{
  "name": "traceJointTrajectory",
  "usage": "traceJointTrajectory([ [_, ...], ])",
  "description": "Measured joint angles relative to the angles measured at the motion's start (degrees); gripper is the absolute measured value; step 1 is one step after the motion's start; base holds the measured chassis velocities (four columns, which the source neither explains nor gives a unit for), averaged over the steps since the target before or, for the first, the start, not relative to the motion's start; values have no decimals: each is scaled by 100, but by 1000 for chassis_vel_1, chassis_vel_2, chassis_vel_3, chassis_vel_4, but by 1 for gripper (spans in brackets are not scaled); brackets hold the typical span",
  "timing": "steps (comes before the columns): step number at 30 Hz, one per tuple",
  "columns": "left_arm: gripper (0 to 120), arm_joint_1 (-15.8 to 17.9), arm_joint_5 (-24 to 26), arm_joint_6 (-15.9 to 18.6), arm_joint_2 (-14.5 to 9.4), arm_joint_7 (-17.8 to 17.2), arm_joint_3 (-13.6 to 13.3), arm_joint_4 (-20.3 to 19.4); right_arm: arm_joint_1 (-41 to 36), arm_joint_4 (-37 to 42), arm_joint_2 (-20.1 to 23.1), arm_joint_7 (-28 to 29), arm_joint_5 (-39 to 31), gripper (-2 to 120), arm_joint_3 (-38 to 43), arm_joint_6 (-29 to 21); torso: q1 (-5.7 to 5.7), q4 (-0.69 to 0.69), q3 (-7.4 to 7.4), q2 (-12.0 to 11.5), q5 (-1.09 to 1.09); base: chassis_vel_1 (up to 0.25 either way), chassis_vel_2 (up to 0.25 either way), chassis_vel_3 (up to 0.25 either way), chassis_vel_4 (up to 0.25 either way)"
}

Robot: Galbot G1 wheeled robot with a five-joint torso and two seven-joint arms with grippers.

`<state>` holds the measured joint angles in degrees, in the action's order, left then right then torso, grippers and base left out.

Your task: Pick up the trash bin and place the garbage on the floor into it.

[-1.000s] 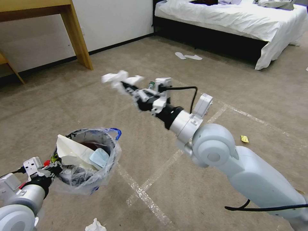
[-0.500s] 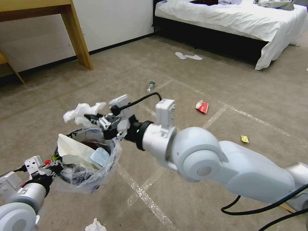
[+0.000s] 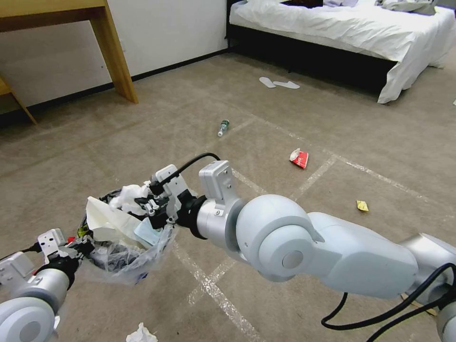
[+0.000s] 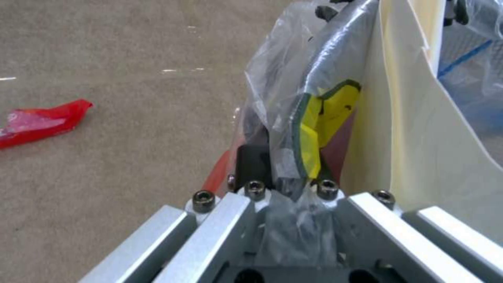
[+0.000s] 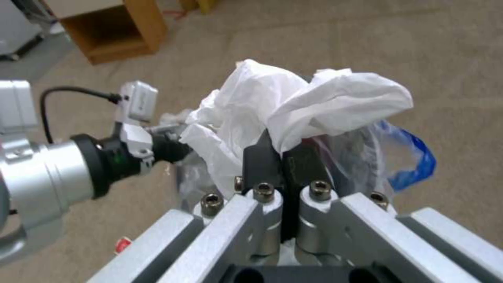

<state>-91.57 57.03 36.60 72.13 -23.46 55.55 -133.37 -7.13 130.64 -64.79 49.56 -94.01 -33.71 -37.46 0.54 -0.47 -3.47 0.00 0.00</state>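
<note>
Two grippers I watch, left gripper [image 3: 78, 247] clamping trash bin [image 3: 124, 266] rim, right gripper [image 5: 283, 157] pinching white tissue [image 5: 293, 106] above it, taped beige carpet [image 3: 199, 118], white bed [image 3: 342, 28] beyond.

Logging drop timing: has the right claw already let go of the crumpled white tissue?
No: in the right wrist view the right claw is shut on the crumpled white tissue, above the plastic-lined trash bin.

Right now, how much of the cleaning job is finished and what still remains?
Done: the left gripper holds the trash bin off the floor, with paper and a blue mask inside. In hand: the right gripper, jaws shut on a white tissue, over the bin. Left: a bottle, red wrapper, yellow scrap and another tissue.
</note>
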Motion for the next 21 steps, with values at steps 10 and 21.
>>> traceJointTrajectory([
  [10, 0, 43, -39, -1, 11, 8, -4, 34, 43, 53, -43, 645, -622, 0, 14, -443, 0, 0, 0, 0, 0, 0, 0, 0, 0],
  [21, 0, 22, -37, -5, 1, 16, 3, -21, 33, -227, -195, 927, -740, 0, -126, -496, 0, 0, 0, 0, 0, 0, 0, 0, 0],
])
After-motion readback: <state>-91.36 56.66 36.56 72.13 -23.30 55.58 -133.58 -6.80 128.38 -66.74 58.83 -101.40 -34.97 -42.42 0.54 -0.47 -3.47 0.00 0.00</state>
